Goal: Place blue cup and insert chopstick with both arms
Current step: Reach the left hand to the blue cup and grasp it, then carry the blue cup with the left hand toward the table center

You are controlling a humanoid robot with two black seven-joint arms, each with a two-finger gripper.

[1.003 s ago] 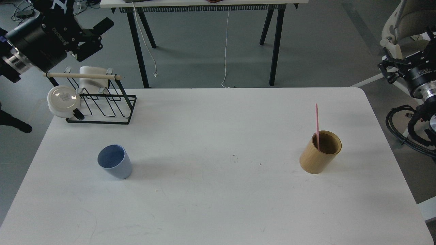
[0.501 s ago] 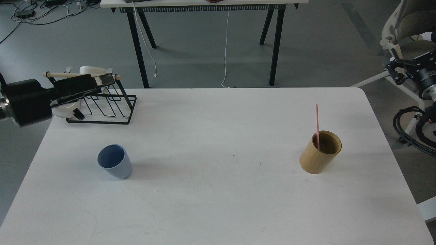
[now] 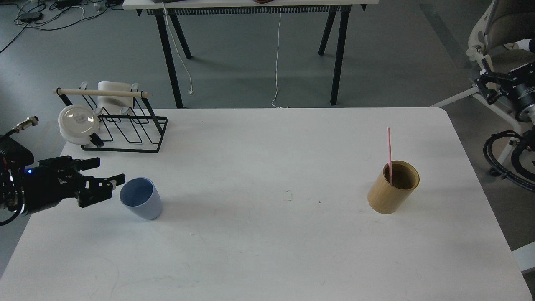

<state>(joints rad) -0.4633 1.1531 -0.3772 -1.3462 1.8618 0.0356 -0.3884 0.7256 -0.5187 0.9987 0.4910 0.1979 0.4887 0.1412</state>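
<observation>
The blue cup (image 3: 141,199) stands upright on the white table (image 3: 267,251), at the left. My left gripper (image 3: 111,169) comes in low from the left edge and is open and empty, its fingertips just left of the cup and apart from it. The pink chopstick (image 3: 389,148) stands in the tan bamboo-coloured holder (image 3: 393,187) at the right of the table. My right arm (image 3: 520,94) is off the table at the right edge, far from the holder. Its gripper (image 3: 485,85) is dark and small, and its fingers cannot be told apart.
A black wire rack (image 3: 125,125) with a beige wooden rod (image 3: 100,93) and white cups stands at the table's back left corner, behind my left gripper. A chair (image 3: 497,29) and cables are beyond the right edge. A second table's legs (image 3: 338,54) stand behind.
My left arm has come down from in front of the rack to table height, and its open gripper now sits just left of the blue cup. The right arm has barely moved.
</observation>
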